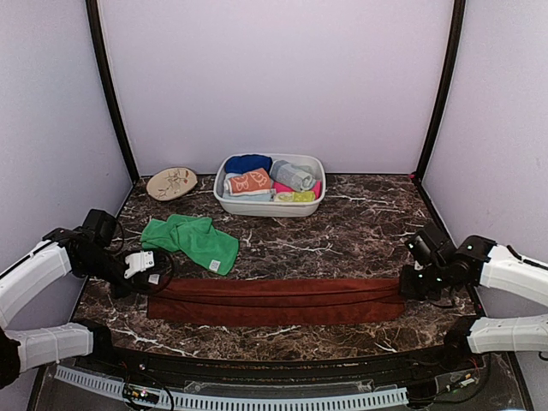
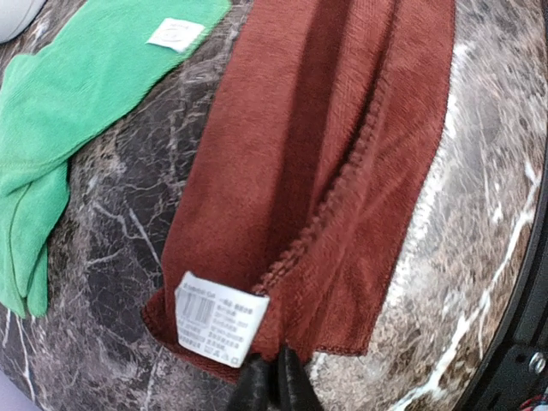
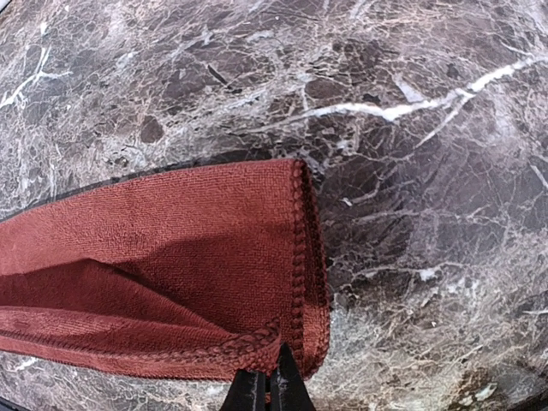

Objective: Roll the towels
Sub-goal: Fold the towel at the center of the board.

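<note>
We are looking at a long rust-brown cloth towel (image 1: 274, 300) that is lying flat, folded lengthwise, across the near part of the dark marble-patterned table (image 1: 342, 240). It is running left to right between the two arms. The left gripper (image 2: 274, 385) is sitting at the towel's left end, just beside a white printed label (image 2: 218, 318), with its black fingertips pressed together at the hem. The right gripper (image 3: 265, 385) is sitting at the right end, its tips likewise pressed together against the stitched corner. We cannot tell whether either is catching cloth. A bright green cloth towel (image 1: 193, 240) with a white tag (image 2: 175, 34) is lying crumpled behind the left end, apart from it. An orange towel with cream prints (image 1: 250, 181) is resting rolled among others inside the white oval plastic basin (image 1: 224, 199) at the back.
</note>
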`<state>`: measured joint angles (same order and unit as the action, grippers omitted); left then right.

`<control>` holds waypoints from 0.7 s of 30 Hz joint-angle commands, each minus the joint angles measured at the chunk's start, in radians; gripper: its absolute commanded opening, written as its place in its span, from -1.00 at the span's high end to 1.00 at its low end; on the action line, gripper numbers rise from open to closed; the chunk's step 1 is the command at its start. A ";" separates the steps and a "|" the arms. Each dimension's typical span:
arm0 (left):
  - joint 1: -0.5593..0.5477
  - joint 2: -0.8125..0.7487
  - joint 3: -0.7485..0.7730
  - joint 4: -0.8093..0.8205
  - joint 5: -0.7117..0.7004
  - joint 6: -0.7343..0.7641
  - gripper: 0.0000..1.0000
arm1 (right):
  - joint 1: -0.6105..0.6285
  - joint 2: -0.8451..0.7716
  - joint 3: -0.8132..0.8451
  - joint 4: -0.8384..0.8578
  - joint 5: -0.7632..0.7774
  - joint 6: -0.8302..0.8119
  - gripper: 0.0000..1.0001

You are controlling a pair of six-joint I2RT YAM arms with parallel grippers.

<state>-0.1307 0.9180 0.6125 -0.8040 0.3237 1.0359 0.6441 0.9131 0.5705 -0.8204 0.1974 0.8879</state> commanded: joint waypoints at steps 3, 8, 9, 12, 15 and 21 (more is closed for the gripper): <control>0.008 -0.032 -0.009 -0.095 0.028 0.064 0.37 | 0.021 -0.049 0.032 -0.079 0.050 0.041 0.62; 0.008 -0.060 0.024 -0.116 0.021 0.099 0.34 | 0.020 -0.123 0.094 -0.191 0.067 0.037 0.37; 0.007 -0.062 0.036 -0.127 0.021 0.104 0.34 | 0.020 -0.135 0.104 -0.206 0.065 0.036 0.37; 0.006 -0.059 0.068 -0.149 0.013 0.112 0.35 | 0.020 -0.153 0.136 -0.230 0.041 0.032 0.34; 0.007 -0.045 0.084 -0.163 0.046 0.138 0.34 | 0.020 -0.148 0.154 -0.200 0.021 0.011 0.27; -0.076 0.099 0.137 -0.213 0.159 0.111 0.29 | 0.020 0.000 0.182 -0.074 -0.013 -0.066 0.03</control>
<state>-0.1455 0.9302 0.7101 -0.9497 0.4065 1.1515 0.6567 0.8330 0.7177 -0.9852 0.2085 0.8764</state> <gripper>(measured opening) 0.353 0.446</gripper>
